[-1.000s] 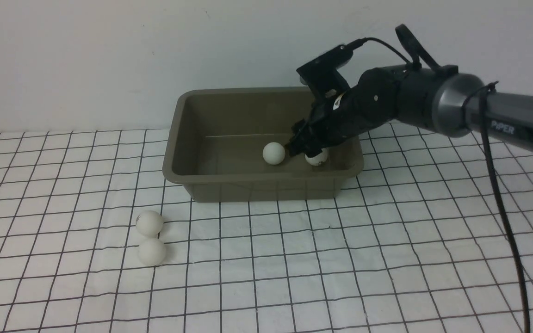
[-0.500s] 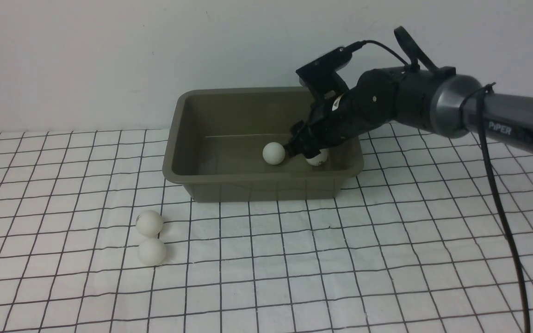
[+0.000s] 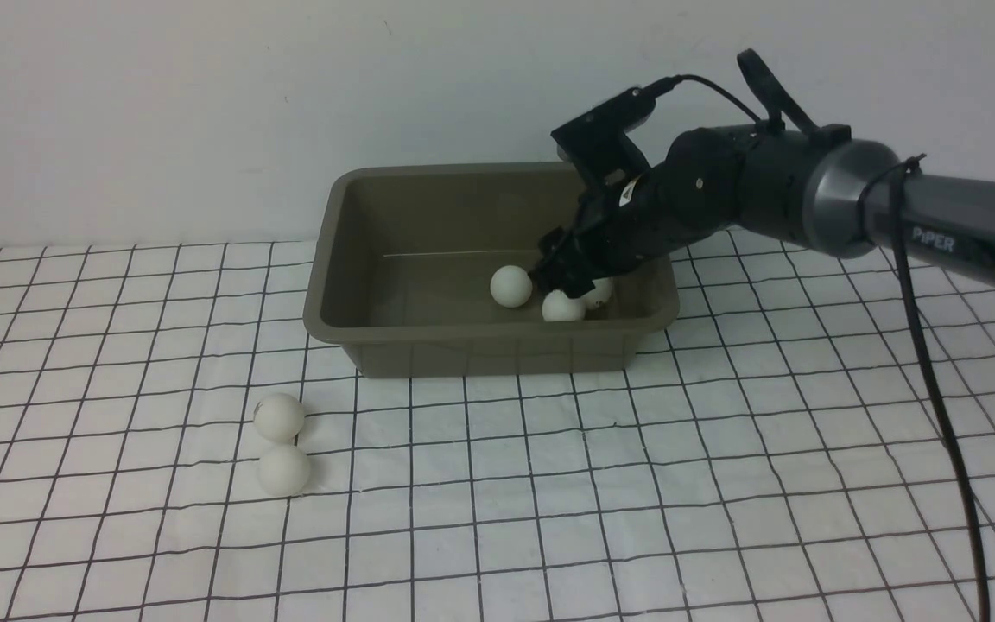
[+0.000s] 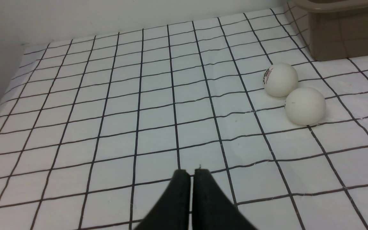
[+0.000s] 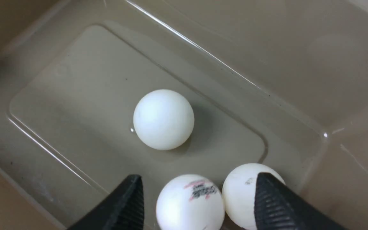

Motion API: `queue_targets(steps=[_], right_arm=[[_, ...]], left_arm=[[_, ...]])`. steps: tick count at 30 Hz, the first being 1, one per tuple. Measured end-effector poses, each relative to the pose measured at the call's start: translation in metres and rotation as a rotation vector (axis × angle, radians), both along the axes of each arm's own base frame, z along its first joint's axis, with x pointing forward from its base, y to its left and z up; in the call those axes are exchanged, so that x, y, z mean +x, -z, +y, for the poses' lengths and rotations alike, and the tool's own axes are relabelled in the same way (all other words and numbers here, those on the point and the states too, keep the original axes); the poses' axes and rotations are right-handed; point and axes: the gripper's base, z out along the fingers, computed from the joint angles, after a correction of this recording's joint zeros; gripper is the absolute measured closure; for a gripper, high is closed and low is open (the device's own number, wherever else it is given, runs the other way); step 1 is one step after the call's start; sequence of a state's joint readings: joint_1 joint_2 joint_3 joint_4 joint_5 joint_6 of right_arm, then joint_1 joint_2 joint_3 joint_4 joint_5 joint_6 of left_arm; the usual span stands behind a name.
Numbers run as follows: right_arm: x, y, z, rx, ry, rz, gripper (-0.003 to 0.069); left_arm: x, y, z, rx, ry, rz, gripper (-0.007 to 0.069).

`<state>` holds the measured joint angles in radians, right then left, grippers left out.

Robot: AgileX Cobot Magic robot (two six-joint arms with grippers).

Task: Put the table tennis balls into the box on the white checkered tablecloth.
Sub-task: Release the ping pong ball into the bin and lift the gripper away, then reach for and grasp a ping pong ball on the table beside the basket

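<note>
The olive-brown box point(image 3: 325, 294) stands at the back of the white checkered tablecloth point(image 3: 549, 484). Three table tennis balls lie on its floor: one plain point(image 3: 511, 286) point(image 5: 163, 119), one with a logo point(image 3: 563, 307) point(image 5: 190, 203), and one in the corner point(image 3: 594, 294) point(image 5: 240, 191). My right gripper point(image 3: 554, 276) point(image 5: 199, 176) hangs open inside the box, just above the logo ball, with its fingers clear of that ball. Two more balls point(image 3: 279, 416) point(image 3: 284, 470) touch each other on the cloth at front left. My left gripper point(image 4: 191, 172) is shut and empty, low over the cloth.
In the left wrist view the two loose balls point(image 4: 279, 80) point(image 4: 304, 106) lie a few squares from the left gripper, near the box's corner point(image 4: 343, 38). A white wall stands right behind the box. The right arm's cable point(image 3: 938, 389) hangs over the cloth's right side.
My right gripper has opened wider, and a third ball has come out from under it onto the box floor beside the other two. The balls on the cloth have not moved.
</note>
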<state>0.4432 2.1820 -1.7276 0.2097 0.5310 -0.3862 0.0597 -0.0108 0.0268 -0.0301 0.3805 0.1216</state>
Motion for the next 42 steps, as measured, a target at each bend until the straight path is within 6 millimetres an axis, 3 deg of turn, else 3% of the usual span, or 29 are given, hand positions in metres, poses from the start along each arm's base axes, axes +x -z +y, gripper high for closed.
queue_targets(steps=[7, 12, 14, 17, 20, 24, 29, 34, 36, 39, 42], right_arm=[[-0.001, -0.002, 0.001, 0.026, 0.011, 0.01, 0.0207], [-0.004, -0.023, -0.001, 0.036, 0.006, -0.033, 0.021], [-0.009, -0.049, -0.004, 0.034, -0.004, -0.089, 0.0218], [-0.028, -0.108, -0.015, 0.032, -0.019, -0.193, 0.0251], [-0.047, -0.145, -0.028, 0.009, -0.028, -0.223, 0.0286], [-0.066, -0.172, -0.055, -0.063, -0.01, -0.196, 0.0326], [-0.085, -0.18, -0.092, -0.108, 0.048, -0.138, 0.0334], [-0.13, -0.185, -0.142, -0.099, 0.151, -0.159, 0.0334], [-0.146, -0.181, -0.151, -0.082, 0.173, -0.179, 0.0334], [-0.186, -0.172, -0.16, -0.026, 0.192, -0.206, 0.0334], [-0.21, -0.159, -0.163, -0.001, 0.196, -0.178, 0.0334]], left_arm=[[0.0, 0.0, 0.0, 0.0, 0.0, 0.0, 0.0629], [0.0, 0.0, 0.0, 0.0, 0.0, 0.0, 0.0629], [0.0, 0.0, 0.0, 0.0, 0.0, 0.0, 0.0629], [0.0, 0.0, 0.0, 0.0, 0.0, 0.0, 0.0629], [0.0, 0.0, 0.0, 0.0, 0.0, 0.0, 0.0629], [0.0, 0.0, 0.0, 0.0, 0.0, 0.0, 0.0629], [0.0, 0.0, 0.0, 0.0, 0.0, 0.0, 0.0629], [0.0, 0.0, 0.0, 0.0, 0.0, 0.0, 0.0629], [0.0, 0.0, 0.0, 0.0, 0.0, 0.0, 0.0629], [0.0, 0.0, 0.0, 0.0, 0.0, 0.0, 0.0629], [0.0, 0.0, 0.0, 0.0, 0.0, 0.0, 0.0629]])
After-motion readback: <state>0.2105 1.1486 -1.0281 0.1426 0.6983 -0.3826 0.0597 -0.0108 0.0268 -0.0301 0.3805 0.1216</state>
